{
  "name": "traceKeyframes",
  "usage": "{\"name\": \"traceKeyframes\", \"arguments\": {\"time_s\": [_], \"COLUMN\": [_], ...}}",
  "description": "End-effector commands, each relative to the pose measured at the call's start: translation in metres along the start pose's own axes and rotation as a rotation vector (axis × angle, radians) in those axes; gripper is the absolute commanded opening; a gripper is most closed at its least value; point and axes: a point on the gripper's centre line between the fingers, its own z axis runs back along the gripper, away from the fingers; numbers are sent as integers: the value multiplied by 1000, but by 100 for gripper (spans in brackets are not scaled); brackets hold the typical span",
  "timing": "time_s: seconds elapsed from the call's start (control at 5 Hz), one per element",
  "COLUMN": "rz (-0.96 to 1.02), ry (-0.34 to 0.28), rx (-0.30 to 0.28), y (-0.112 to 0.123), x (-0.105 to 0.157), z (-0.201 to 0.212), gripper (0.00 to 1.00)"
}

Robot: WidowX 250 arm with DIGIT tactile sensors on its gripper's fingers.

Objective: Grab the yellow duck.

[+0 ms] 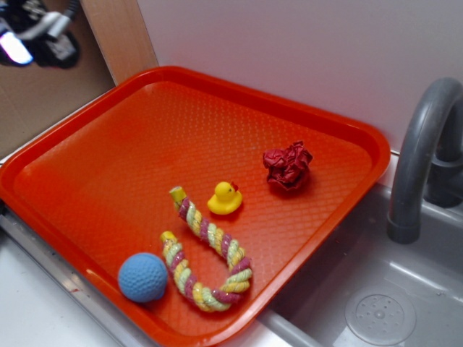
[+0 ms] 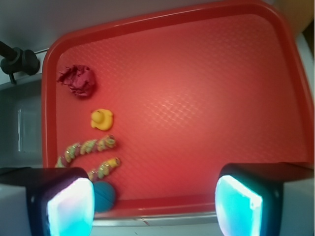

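Big orange tray [image 1: 108, 144] beside sink [image 1: 405, 289]. On tray: rope toy [image 1: 210, 253], blue ball [image 1: 142, 277], red crumpled wad [image 1: 288, 166], yellow duck [image 1: 225, 198] (touching nothing, just beside rope). Gripper [image 2: 155, 204] high above tray, fingers [image 2: 238, 204] spread wide, empty.

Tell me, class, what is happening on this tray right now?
A robot arm hangs high above the orange tray, its gripper open with nothing between the fingers. Its target, the yellow duck, sits untouched beside a twisted rope toy. A blue ball and a crumpled red wad also lie on the tray.
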Motion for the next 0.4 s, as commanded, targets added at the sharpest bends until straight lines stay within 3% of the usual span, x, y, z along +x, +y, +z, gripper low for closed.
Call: {"name": "traceKeyframes", "arguments": {"time_s": [0.0, 0.2], "rz": [29, 80], "ry": [-11, -13], "rx": [50, 58], "y": [-46, -55], "x": [4, 11], "z": [-22, -35], "gripper": [100, 100]}}
